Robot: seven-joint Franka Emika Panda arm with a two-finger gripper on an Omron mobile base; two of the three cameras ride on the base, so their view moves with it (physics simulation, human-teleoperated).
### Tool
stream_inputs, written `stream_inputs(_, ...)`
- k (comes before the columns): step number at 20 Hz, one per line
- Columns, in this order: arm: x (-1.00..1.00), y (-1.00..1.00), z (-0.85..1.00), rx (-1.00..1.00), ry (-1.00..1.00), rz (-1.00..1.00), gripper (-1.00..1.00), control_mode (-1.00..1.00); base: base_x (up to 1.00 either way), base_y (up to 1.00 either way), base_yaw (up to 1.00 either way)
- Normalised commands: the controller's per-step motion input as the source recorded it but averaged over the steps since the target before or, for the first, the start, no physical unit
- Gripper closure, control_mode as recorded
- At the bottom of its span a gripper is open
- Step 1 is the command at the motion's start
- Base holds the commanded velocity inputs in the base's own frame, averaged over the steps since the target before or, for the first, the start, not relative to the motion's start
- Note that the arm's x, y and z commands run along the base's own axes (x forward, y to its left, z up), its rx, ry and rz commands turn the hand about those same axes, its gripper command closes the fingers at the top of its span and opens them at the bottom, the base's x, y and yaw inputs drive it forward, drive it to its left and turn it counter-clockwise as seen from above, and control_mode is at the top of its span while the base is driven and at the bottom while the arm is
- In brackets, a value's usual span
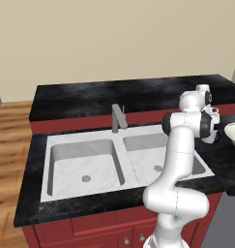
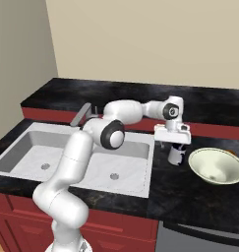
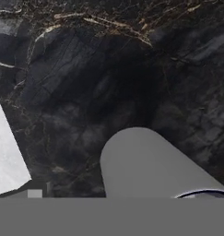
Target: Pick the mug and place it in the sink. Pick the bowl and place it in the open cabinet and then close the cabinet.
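Under the gripper [image 2: 175,146], mug [image 2: 176,156] half hidden.

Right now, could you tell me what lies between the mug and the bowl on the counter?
Nothing: in the right base view, only bare black counter separates the mug from the bowl, which stand apart.

The worktop [image 1: 114,94] looked like polished black marble with pale veins. The sink [image 1: 80,160] was smooth white marble-look stone, its faucet [image 1: 118,117] matt grey metal. The mug [image 3: 145,166] was white with dark blue; the bowl [image 2: 217,167] glossy cream.
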Motion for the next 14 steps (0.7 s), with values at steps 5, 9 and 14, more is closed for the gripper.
stream_inputs(5, 0.00, 0.00, -0.24, 0.03, 0.04, 0.00, 1.00, -1.00, 0.00, 0.00, 0.00)
stream_inputs(9, 0.00, 0.00, -0.06, 0.00, -0.01, 0.00, 1.00, -1.00, 0.00, 0.00, 0.00)
stream_inputs(14, -0.04, 0.25, -0.05, 0.00, 0.00, 0.00, 1.00, -1.00, 0.00, 0.00, 0.00)
